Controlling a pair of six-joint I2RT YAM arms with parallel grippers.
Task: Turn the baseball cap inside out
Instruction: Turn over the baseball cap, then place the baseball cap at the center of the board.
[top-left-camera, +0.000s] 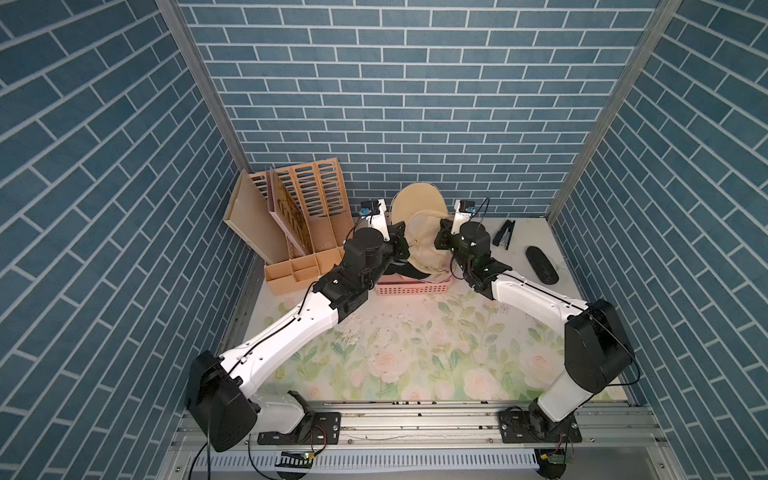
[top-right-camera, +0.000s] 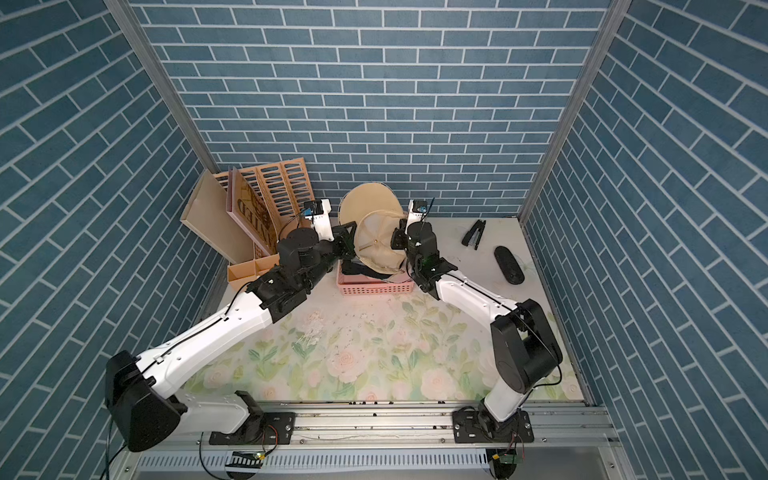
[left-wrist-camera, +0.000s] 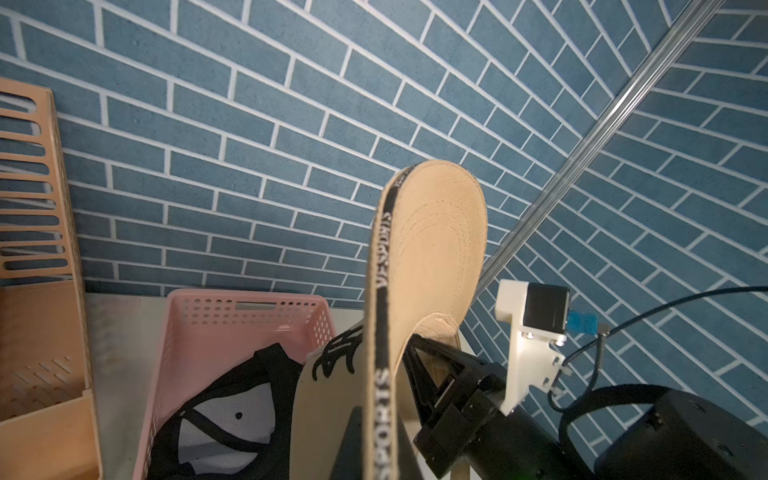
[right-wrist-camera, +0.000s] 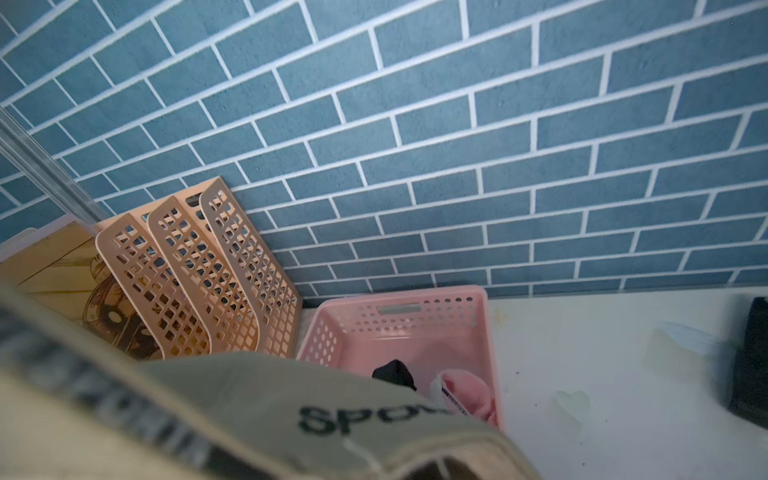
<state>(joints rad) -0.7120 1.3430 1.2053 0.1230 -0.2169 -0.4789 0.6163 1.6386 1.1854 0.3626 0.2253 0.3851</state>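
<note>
The tan baseball cap (top-left-camera: 424, 245) (top-right-camera: 376, 245) hangs in the air above the pink basket, its brim (left-wrist-camera: 440, 249) pointing up toward the back wall and its open inside facing upward in both top views. My left gripper (top-left-camera: 401, 241) (top-right-camera: 348, 241) (left-wrist-camera: 380, 449) is shut on the cap's left rim, over the black lettered band. At the cap's right rim sits my right gripper (top-left-camera: 441, 235) (top-right-camera: 397, 239) (left-wrist-camera: 436, 374). In the right wrist view the cap's fabric (right-wrist-camera: 270, 395) covers the jaws, so their state is hidden.
The pink basket (top-left-camera: 415, 286) (right-wrist-camera: 415, 328) under the cap holds a black cap (left-wrist-camera: 224, 415) and a pink item (right-wrist-camera: 465, 392). A peach file organizer (top-left-camera: 307, 216) stands at the back left. A stapler (top-left-camera: 504, 234) and a black oval object (top-left-camera: 541, 264) lie at the back right.
</note>
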